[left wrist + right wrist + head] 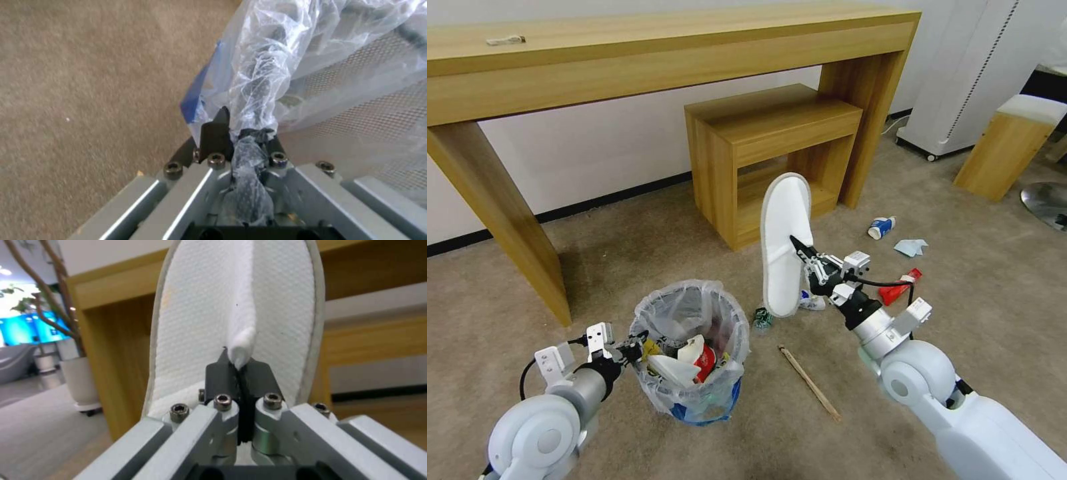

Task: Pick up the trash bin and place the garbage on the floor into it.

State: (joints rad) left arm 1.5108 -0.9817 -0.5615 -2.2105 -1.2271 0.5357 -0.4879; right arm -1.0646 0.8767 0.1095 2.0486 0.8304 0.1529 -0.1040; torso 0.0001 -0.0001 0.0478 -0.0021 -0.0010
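1. the right gripper point(802, 251) pinches a white slipper point(786, 243) by its strap, holding it upright above the floor point(627, 253), beside the trash bin point(690, 347).
2. the left gripper point(635, 347) is clamped on the bin's rim and crinkly clear liner.
3. the bin holds white and red litter; blue shows low down.

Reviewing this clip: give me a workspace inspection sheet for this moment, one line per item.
Surface: beige carpet floor.
Job's things: trash bin with clear liner, part filled; white slipper held aloft.
Clutter: wooden stick, crushed can, red wrapper, blue-white cup, tissue on the carpet.
Grippers: left pincer shut on the bin's rim; right pincer shut on the slipper.
Cables: black cable at right wrist.
Surroundings: long wooden table, small wooden shelf.
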